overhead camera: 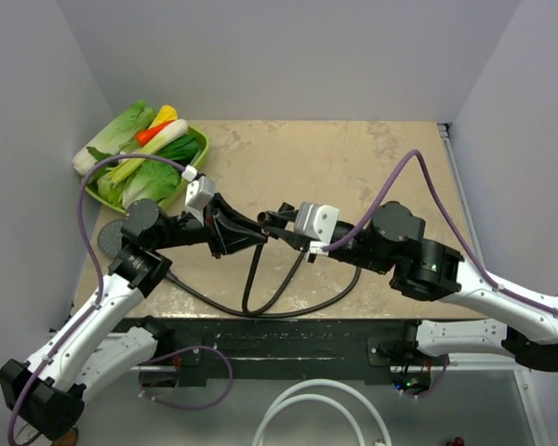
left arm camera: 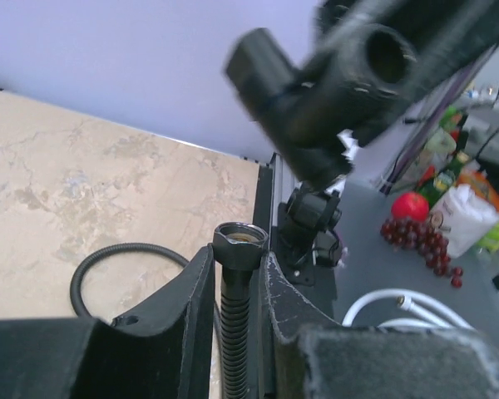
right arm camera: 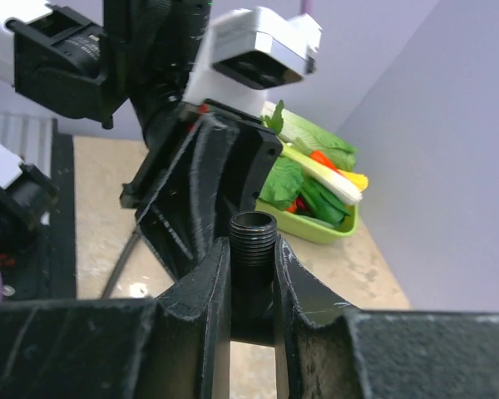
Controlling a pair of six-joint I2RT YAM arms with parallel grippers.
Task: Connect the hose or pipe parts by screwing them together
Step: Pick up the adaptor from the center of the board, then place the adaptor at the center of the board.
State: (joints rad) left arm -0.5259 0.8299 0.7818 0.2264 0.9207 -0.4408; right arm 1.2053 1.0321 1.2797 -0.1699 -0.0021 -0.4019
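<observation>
Closest in, the left gripper (left arm camera: 237, 268) was clenched on the black hose (left arm camera: 235, 349) just below its end nut (left arm camera: 239, 243). The corrugated length ran upright between the two fingers and the nut stood clear above their tips, its open mouth facing up. The right gripper (right arm camera: 251, 278) was likewise clamped, on the black T-shaped fitting (right arm camera: 254, 237). One threaded stub rose above the fingertips and the rest of the body sat down in the gap between them.

From the left wrist, the fitting hung above and to the right of the nut – near it, but apart. From above, the two grippers met almost tip to tip over the middle of the table (overhead camera: 353, 167), left arm reaching from the left and right arm from the right. The slack of the hose dropped from that meeting point and looped along the near edge of the marbled beige top.

Farther left, the grey shower-head disc (overhead camera: 110, 238) lay flat on the table, partly hidden behind the left arm. Beyond it, in the far left corner, a green tray (overhead camera: 201, 147) held leafy vegetables – with something orange and yellow among them. Purple cables (overhead camera: 84, 200) arched over both arms. A thick white tube (overhead camera: 307, 409) coiled below the table's near edge. Plain pale walls closed in the table on three sides.
</observation>
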